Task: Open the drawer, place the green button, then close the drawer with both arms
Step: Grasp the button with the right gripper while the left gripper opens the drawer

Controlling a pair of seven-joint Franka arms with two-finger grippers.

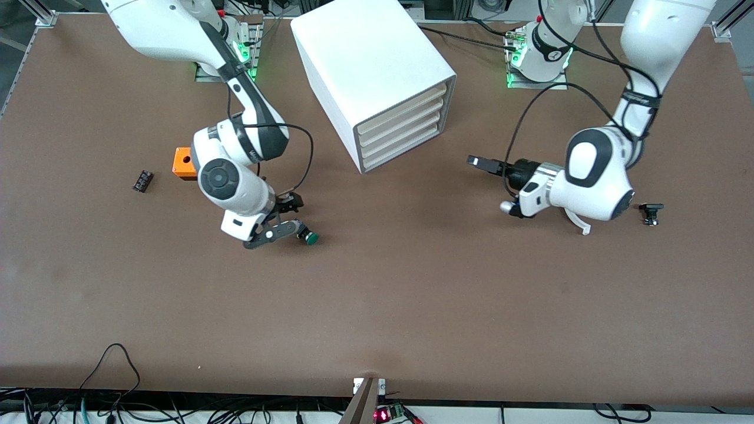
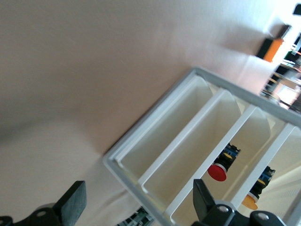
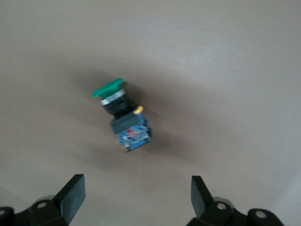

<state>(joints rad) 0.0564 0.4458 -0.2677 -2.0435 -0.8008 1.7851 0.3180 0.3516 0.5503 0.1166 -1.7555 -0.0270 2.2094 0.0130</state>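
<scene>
The green-capped button (image 1: 308, 237) lies on its side on the table, toward the right arm's end. My right gripper (image 1: 293, 217) hangs well over the table beside it, open and empty; in the right wrist view the button (image 3: 121, 116) lies ahead of the open fingers (image 3: 70, 197). The white cabinet (image 1: 377, 65) stands at mid-table, and its lowest drawer (image 1: 400, 154) is shut. My left gripper (image 1: 478, 162) is open and empty, level with the cabinet's front and apart from it. The left wrist view shows the lowest drawer (image 2: 164, 132) past the open fingers (image 2: 73, 202).
An orange cube with a hole (image 1: 184, 163) and a small black block (image 1: 142, 181) lie by the right arm. A small black part (image 1: 651, 213) lies by the left arm. A red button (image 2: 218, 170) and a yellow-capped one (image 2: 251, 200) sit in upper drawers.
</scene>
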